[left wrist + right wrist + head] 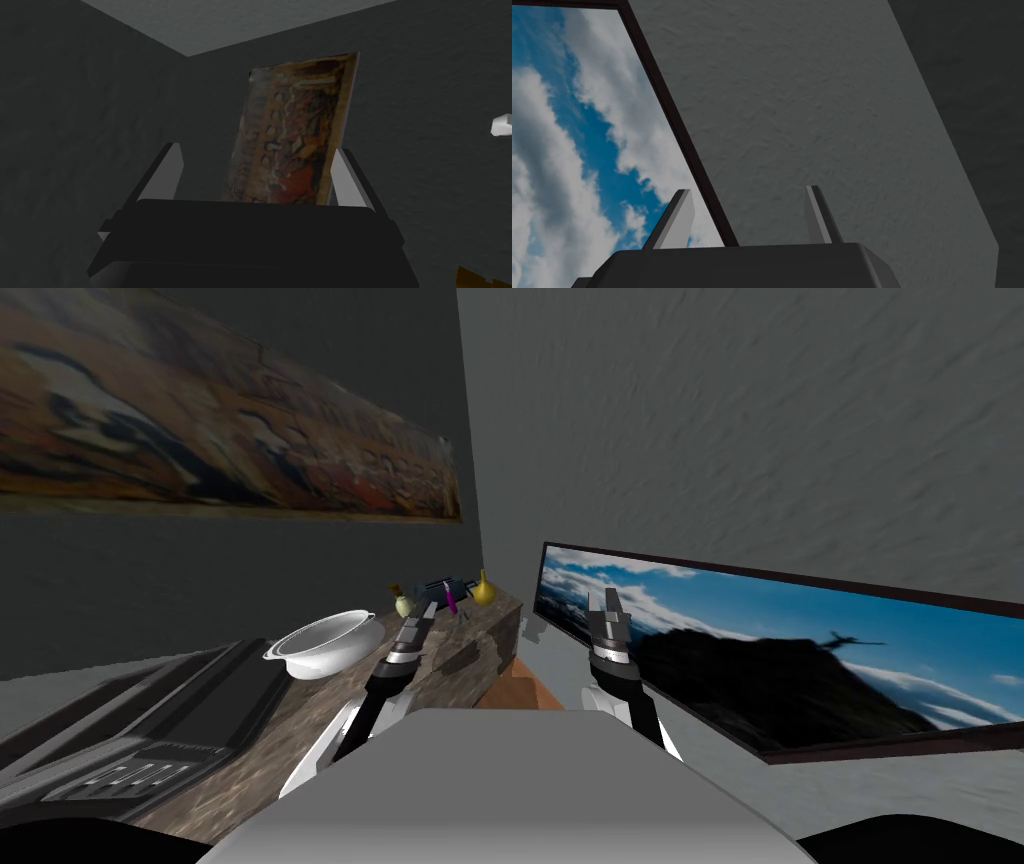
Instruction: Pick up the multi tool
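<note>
L gripper (431,608) spread | multi tool (446,591) magenta, pale metal end

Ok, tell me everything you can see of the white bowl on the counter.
The white bowl is wide and shallow, glossy, with a thick rim and a small handle on each side. It stands upright and looks empty. It rests on the mottled brown countertop, just beside the dark cooktop.
</note>
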Robot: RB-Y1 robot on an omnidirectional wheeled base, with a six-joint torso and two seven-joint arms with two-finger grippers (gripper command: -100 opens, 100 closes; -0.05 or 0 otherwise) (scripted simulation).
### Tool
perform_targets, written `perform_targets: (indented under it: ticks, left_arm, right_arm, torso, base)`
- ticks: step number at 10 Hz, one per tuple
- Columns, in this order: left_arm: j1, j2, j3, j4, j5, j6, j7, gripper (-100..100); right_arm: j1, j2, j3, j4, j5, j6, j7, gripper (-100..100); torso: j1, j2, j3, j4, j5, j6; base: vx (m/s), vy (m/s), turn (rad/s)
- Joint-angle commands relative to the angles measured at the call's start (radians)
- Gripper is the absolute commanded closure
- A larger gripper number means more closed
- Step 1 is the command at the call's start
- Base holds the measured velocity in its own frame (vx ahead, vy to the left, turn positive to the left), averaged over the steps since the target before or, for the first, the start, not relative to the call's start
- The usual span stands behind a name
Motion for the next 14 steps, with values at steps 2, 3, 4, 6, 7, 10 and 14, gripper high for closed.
perform_targets:
  ticks: [2,3,4,6,7,10,14]
  left_arm:
    - [-0.009,0.028,0.030,0.040,-0.057,-0.004,-0.010,-100]
    - [-0.019,0.044,0.047,0.071,-0.092,-0.008,-0.017,-100]
    - [-0.030,0.061,0.065,0.103,-0.123,-0.013,-0.024,-100]
    - [-0.043,0.077,0.081,0.136,-0.166,-0.019,-0.032,-100]
    - [-0.056,0.093,0.098,0.171,-0.202,-0.025,-0.040,-100]
    - [-0.085,0.125,0.129,0.245,-0.278,-0.039,-0.057,-100]
    - [-0.135,0.169,0.171,0.351,-0.380,-0.063,-0.084,-100]
  right_arm:
    - [0.000,0.000,0.000,0.000,0.000,0.000,0.000,0]
    - [0.000,0.000,0.000,0.000,0.000,0.000,0.000,0]
    - [0.000,0.000,0.000,0.000,0.000,0.000,0.000,0]
    - [0.000,0.000,0.000,0.000,0.000,0.000,0.000,0]
    - [0.000,0.000,0.000,0.000,0.000,0.000,0.000,0]
    - [0.000,0.000,0.000,0.000,0.000,0.000,0.000,0]
    - [0.000,0.000,0.000,0.000,0.000,0.000,0.000,0]
  torso:
    - [0.000,-0.001,0.000,0.000,0.000,0.000]
    - [-0.001,-0.002,-0.001,0.000,0.000,0.000]
    - [-0.002,-0.002,-0.001,0.000,0.000,0.000]
    - [0.000,-0.002,-0.001,0.000,0.000,0.000]
    - [-0.001,-0.002,-0.001,0.000,0.000,0.000]
    - [-0.001,-0.003,-0.001,0.000,0.000,-0.001]
    - [-0.001,-0.003,-0.002,-0.001,0.000,0.000]
  base:
    - [-0.041,0.050,-0.093]
    - [-0.035,0.028,-0.094]
    - [-0.048,0.045,-0.152]
    - [-0.044,0.048,-0.148]
    - [-0.038,0.027,-0.103]
    - [-0.038,0.034,-0.127]
    - [-0.036,0.038,-0.143]
